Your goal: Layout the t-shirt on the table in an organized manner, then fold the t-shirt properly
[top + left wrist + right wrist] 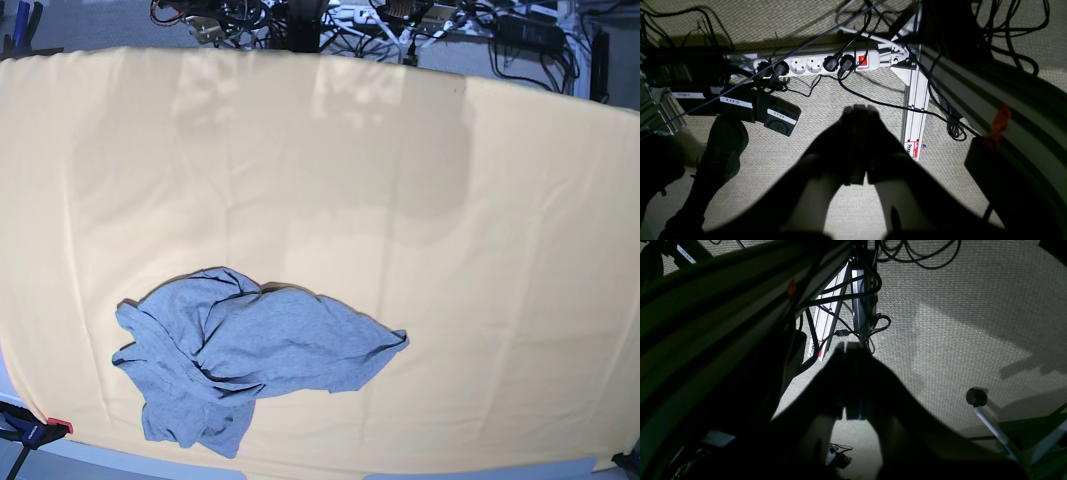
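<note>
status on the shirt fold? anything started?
Done: nothing visible. The blue t-shirt lies crumpled in a heap near the front-left of the table. In hand: nothing; the left gripper and right gripper are shut, empty, hanging over the floor. Left: spreading flat, then every fold.

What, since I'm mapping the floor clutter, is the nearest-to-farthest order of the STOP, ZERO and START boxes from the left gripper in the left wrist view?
From the left gripper:
1. STOP box, to its left.
2. ZERO box, further left.
3. START box, by the left edge.
</note>
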You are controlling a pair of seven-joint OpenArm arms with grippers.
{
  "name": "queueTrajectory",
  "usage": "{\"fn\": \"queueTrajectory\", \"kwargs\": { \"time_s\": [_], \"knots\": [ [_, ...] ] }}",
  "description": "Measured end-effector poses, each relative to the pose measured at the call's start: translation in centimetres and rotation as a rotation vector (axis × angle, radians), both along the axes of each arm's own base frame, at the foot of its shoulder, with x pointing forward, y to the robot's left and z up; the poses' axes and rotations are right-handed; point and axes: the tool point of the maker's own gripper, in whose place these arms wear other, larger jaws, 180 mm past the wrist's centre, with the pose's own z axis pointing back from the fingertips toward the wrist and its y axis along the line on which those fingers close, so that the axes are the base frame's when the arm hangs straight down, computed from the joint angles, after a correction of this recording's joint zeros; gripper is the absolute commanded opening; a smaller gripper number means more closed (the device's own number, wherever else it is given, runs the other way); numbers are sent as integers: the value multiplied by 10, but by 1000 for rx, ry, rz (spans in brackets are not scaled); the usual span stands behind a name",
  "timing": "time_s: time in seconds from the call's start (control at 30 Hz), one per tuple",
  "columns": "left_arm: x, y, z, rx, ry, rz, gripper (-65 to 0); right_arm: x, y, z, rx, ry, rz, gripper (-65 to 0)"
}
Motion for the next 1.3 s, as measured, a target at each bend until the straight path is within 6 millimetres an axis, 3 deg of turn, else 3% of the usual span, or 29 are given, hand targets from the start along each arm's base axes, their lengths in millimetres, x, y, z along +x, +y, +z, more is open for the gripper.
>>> {"fn": "queueTrajectory", "kwargs": {
  "time_s": [0.17, 0.87, 1.0, 1.17, 1.3],
  "knots": [
    [11, -2, 2, -7, -21, -3, -650, 0, 0, 0, 0, 0, 0, -650],
    [4, 4, 1, 30, 21, 0, -650, -11, 8, 3, 57, 60, 23, -650],
    [-9, 5, 0, 34, 86, -1, -650, -26, -1, 3, 35, 110, 29, -650],
    [-34, -4, 6, -61, 149, -90, -650, -56, -39, 3, -4, 139, 32, -650],
    [-49, -2, 17, -104, 153, -134, -650, -82, -56, 13, 79, 167, 71, -650]
  ]
}}
